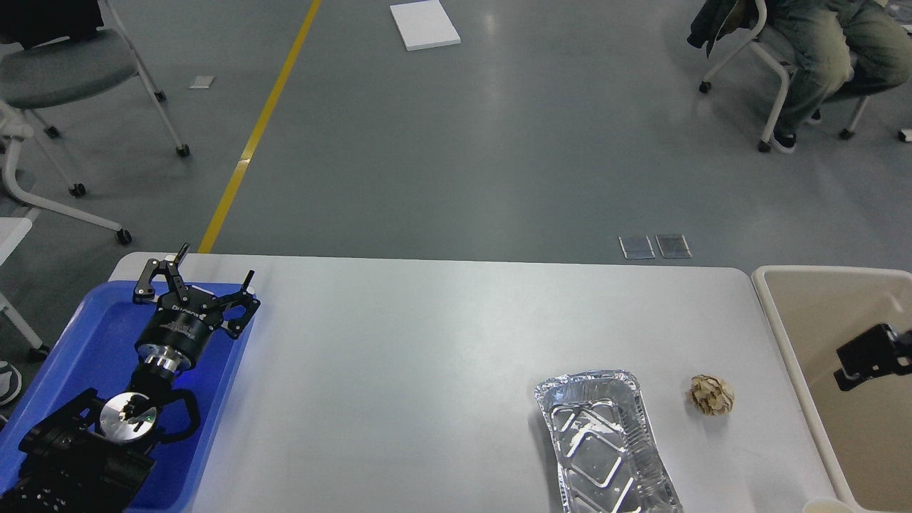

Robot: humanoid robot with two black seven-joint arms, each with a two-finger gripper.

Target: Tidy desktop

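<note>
The bench (442,342) runs long left to right. Left gripper (201,272) has its jaws spread wide, holding nothing, over the blue tray (92,335) at the bench's left edge. Right gripper (866,356) is over the beige bin (776,313); its jaws' state I cannot tell.

Head view: white-grey rectangular bench (427,342) carrying a crumpled aluminium foil tray (602,445) beside a tan crumpled paper ball (711,395). Left tool (210,274), fingers spread, above blue plastic tray (85,335); right tool (866,356) over beige bin (805,299).

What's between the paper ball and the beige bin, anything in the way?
Nothing visible. The paper ball lies on the desktop with only bare tabletop between it and the bin. The foil tray sits on its other side.
</note>
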